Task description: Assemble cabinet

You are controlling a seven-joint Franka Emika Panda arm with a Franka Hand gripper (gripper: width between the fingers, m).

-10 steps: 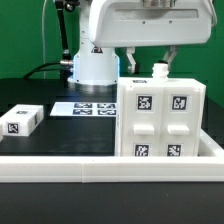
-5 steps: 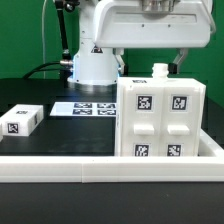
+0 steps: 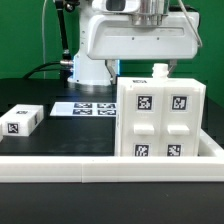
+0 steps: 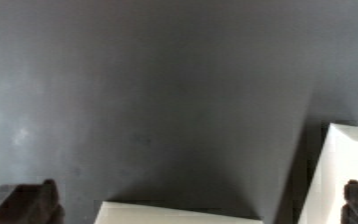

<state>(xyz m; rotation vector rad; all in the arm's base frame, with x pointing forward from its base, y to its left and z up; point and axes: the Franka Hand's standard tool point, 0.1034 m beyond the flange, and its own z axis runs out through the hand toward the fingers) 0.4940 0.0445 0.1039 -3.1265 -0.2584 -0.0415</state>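
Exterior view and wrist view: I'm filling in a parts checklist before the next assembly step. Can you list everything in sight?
cabinet: one, white with black-and-white tags on its front, standing at the exterior view's right
peg: one, white, on the cabinet's top
loose block: one, white with tags, on the table at the exterior view's left
marker board: one, white with black tags, flat on the table behind block and cabinet
rail: one, white, along the front
table: one, black
pedestal: one, white, behind the marker board
gripper: one, dark fingertips, open and empty, high in the exterior view
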